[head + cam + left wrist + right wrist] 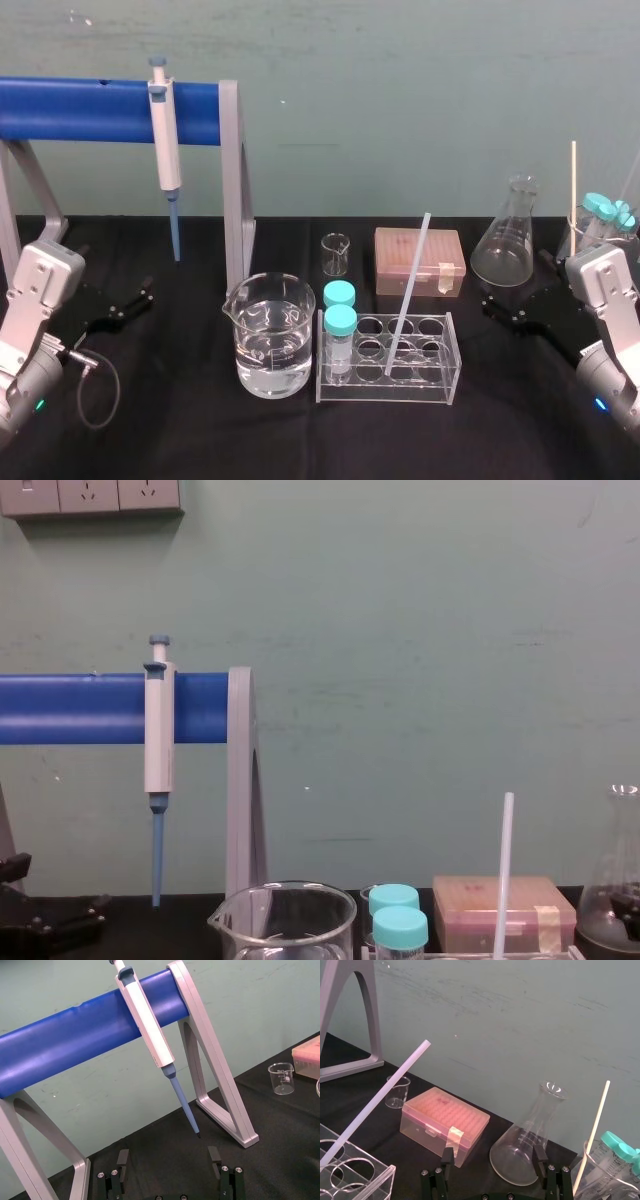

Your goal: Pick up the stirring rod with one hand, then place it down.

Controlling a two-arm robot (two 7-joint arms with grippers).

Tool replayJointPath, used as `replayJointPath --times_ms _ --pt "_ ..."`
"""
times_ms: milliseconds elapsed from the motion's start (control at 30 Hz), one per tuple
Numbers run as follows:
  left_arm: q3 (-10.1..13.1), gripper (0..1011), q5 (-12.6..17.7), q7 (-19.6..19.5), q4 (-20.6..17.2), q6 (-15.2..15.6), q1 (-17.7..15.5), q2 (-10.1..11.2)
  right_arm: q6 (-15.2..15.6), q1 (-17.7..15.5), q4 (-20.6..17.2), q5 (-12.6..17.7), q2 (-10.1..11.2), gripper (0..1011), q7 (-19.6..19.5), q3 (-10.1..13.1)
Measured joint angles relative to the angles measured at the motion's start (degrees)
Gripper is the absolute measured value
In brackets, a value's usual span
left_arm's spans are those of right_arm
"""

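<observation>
Pick-up is judged not yet begun. Long, thin, white translucent stirring rod point(408, 295) is found standing tilted in a clear plastic tube rack point(447, 372), with its upper end leaning back toward a pink lidded tip box point(418, 258).

Right black claw point(515, 308) is parked low at the right side of the black-covered table point(520, 430), jaws spread apart and holding nothing. Left black claw point(115, 305) is parked likewise on the left, also spread and empty.

The right claw is nearer and is recommended. The rod should be pinched on its bare upper half, above the rack's rim, and drawn out along its own slant so that the rack is not levered.

Open room is noted above the rack. Care is advised near the clear conical flask point(508, 240) beside the right claw, and near the two teal-capped vials point(340, 318) in the rack's left holes.
</observation>
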Motion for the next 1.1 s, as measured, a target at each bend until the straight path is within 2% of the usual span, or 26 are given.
replayJointPath --times_ms 1100 --pt "0.0 1000 0.0 0.0 0.0 0.0 0.0 0.0 0.0 0.0 0.0 0.0 0.0 1003 0.0 0.0"
